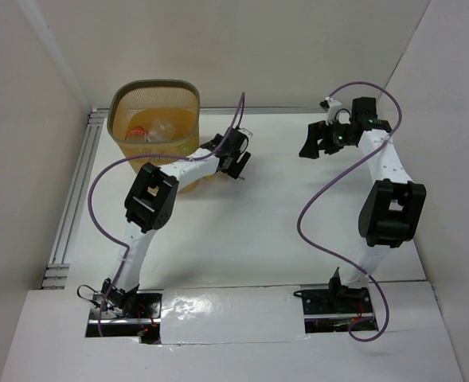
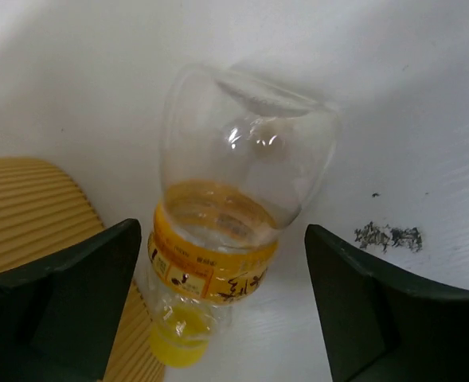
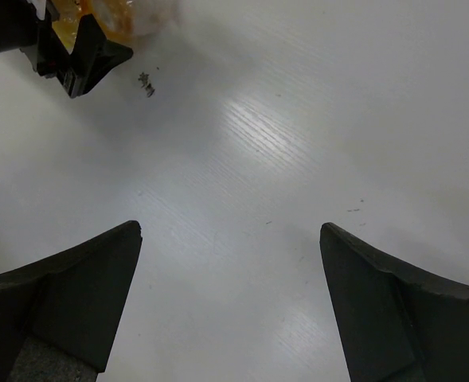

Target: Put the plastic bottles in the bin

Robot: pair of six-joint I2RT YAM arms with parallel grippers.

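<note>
1. Left gripper (image 2: 222, 231) of mine is spread wide and grasps nothing; its fingers (image 2: 67, 302) straddle a clear bottle (image 2: 246, 159) with yellow label and cap, lying on the table (image 2: 425, 119).
2. I judge this to be the pick-up step: next I must close squarely on the thin body, which may buckle or slip.
3. Just beside it stands the bin (image 1: 188, 119); then I must lift over its rim and release.
4. Inside lie clear crushed bottles (image 1: 158, 131).
5. Across the table, my right gripper (image 3: 230, 227) hangs released, holding nothing.
</note>
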